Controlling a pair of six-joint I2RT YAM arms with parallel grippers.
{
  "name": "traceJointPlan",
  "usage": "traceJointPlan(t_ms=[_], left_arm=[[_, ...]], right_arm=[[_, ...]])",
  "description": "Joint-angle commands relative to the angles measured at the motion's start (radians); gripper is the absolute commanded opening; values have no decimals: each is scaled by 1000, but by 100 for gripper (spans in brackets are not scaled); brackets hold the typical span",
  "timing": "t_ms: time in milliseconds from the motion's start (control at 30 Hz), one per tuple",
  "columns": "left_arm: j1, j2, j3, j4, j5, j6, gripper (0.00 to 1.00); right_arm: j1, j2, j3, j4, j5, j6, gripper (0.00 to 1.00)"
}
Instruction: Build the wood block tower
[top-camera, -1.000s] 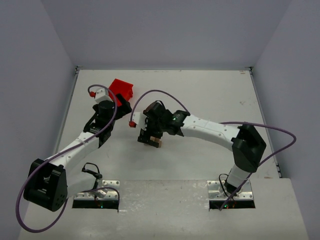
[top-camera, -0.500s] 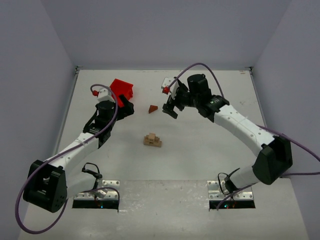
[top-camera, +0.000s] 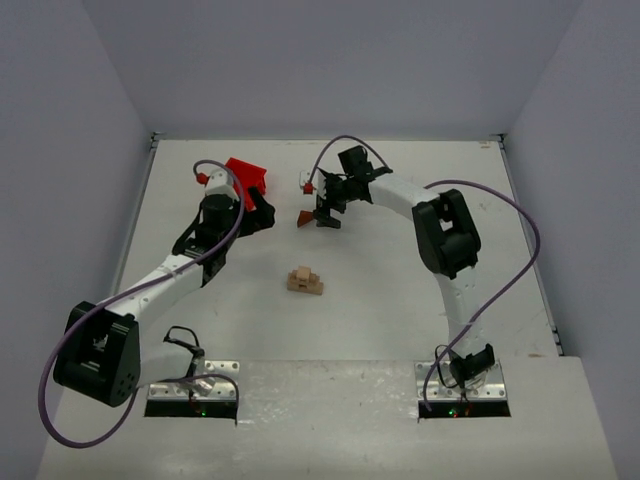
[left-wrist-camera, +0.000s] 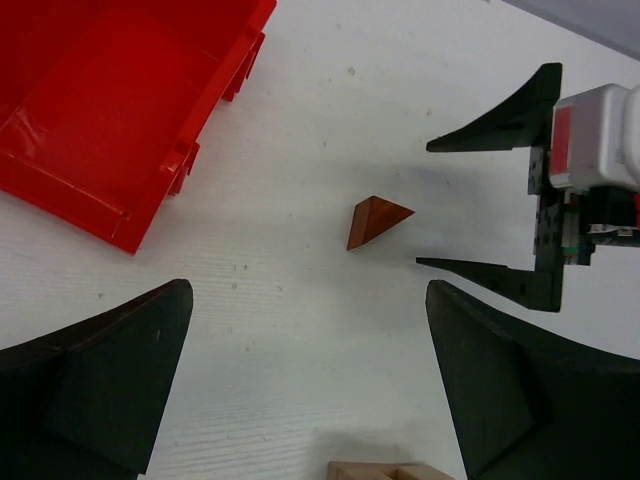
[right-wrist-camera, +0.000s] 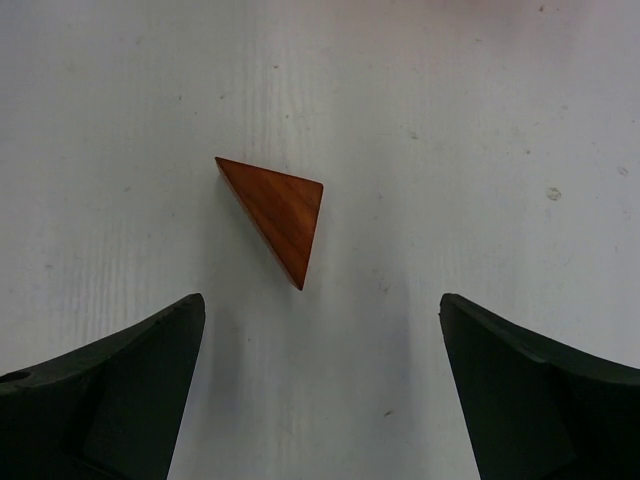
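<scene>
The right pincer (top-camera: 322, 212) is standing wide open and gripping nothing. It is reaching toward the far edge of the worktop (top-camera: 400, 300), a little left of the middle, with its two black fingers pointing toward the left edge. In the right wrist view the fingers are framing bare white surface. The dark reddish-brown triangular wooden wedge (right-wrist-camera: 280, 210) is lying just ahead of their tips, not between them and touching neither.

The left wrist view is showing the same thing from the other side. The right pincer (left-wrist-camera: 425, 205) is gaping toward the wedge (left-wrist-camera: 375, 220), with a clear strip of worktop between the fingertips and the wood. The wedge is lying flat on the worktop, one broad triangular face turned up.

The left pincer (top-camera: 258, 212) is also standing fully open and holding nothing. It is hanging on the opposite side of the wedge, facing the right pincer, near but apart from the wood.

Just beside the left pincer, toward the far left corner of the worktop, the red plastic bin (top-camera: 245, 172) is sitting, with the left arm partly covering it from above. In the left wrist view its ribbed wall (left-wrist-camera: 110, 100) is filling the upper left.

The small stack of pale tan wooden blocks (top-camera: 304, 281) is standing near the middle of the worktop. It is nearer the near edge than the wedge and well apart from both pincers. One small block is sitting on top of a wider layer. Only its top edge (left-wrist-camera: 390, 471) is peeking into the bottom of the left wrist view.
</scene>
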Motion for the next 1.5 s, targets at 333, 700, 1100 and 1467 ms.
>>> traceJointPlan(t_ms=[333,700,1100,1467], left_arm=[[9,89,78,64,14,25,100],[9,97,79,72,41,27,100],[9,92,87,157,372,92,100],[9,145,92,368,916,96,96]], right_arm=[[-2,141,132,-25,-160,-76,71],[11,157,158,-90,-197,-77,13],[24,-200,-285,324,-200,-23,0],[45,-678,-717,485,-249,-177,0]])
